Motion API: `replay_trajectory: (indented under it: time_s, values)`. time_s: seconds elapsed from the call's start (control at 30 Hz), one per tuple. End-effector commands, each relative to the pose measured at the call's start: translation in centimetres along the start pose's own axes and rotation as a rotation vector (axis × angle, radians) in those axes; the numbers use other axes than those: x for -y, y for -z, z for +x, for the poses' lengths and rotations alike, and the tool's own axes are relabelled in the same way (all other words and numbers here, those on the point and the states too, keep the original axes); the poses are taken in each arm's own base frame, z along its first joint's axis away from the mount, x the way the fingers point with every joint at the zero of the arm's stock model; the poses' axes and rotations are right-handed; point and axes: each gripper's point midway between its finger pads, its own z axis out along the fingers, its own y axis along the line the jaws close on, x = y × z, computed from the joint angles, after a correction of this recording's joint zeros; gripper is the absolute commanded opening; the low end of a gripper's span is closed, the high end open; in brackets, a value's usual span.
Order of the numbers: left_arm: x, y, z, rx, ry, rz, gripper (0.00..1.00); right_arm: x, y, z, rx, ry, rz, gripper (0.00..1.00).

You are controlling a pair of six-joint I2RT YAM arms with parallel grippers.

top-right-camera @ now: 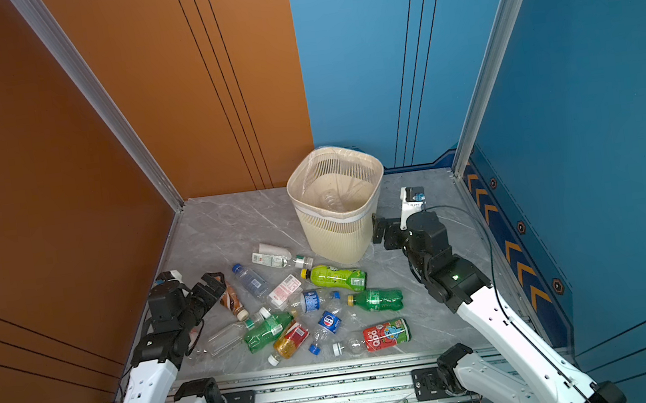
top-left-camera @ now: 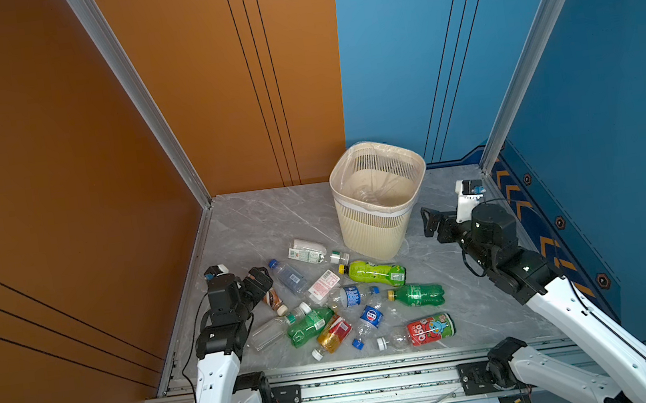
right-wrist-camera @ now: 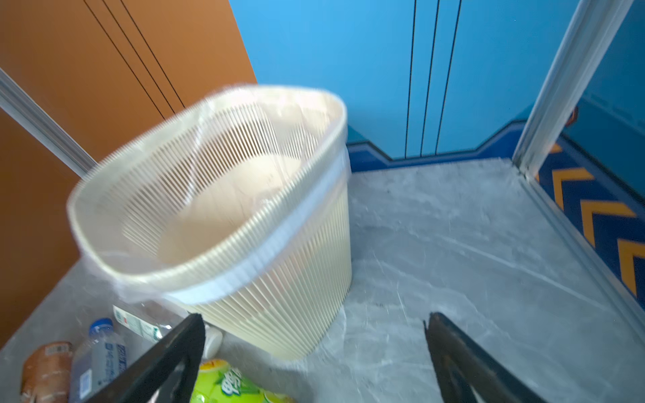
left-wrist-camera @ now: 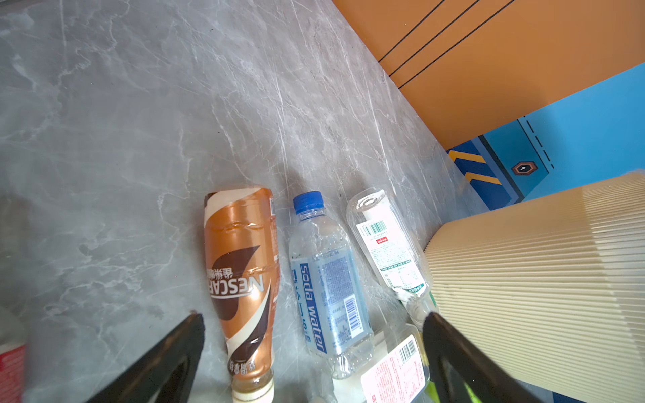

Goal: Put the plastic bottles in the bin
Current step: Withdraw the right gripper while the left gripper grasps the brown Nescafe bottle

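Where the bin stands near the table's far edge in a top view, one clear bottle lies inside, and the other plastic bottles litter the table's middle. In the left wrist view, the left end effector gapes empty above a brown bottle. In the right wrist view, the right end effector is spread wide and empty, just beside the bin.

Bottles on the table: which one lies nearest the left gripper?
The brown coffee bottle, lying directly by the open left gripper. It alone wears a copper-brown wrapper.
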Motion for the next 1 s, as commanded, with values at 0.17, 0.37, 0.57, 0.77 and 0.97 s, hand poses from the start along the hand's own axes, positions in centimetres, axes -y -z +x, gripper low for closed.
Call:
replay_trajectory:
  time_s: [0.17,0.37,0.57,0.77,0.97]
  values:
    - [-0.8,1.2,0.5,-0.057,-0.044,-0.081,1.00,0.5,-0.4,2.0,-0.041,-0.080,-0.004,1.00]
    - [-2.7,3.4,2.4,-0.196,-0.095,-0.218,0.97,0.9,-1.1,3.4,-0.076,-0.067,0.003,1.00]
    - [-2.4,5.5,3.5,-0.265,-0.253,-0.317,0.97,1.2,-1.2,3.5,-0.061,-0.091,-0.009,1.00]
    - [-2.6,4.8,4.8,-0.305,-0.407,-0.421,0.99,1.4,-1.3,4.0,-0.072,-0.101,-0.023,1.00]
    - [-1.9,2.4,3.9,-0.271,-0.413,-0.418,1.00,2.2,-0.7,4.2,-0.068,-0.104,-0.011,1.00]
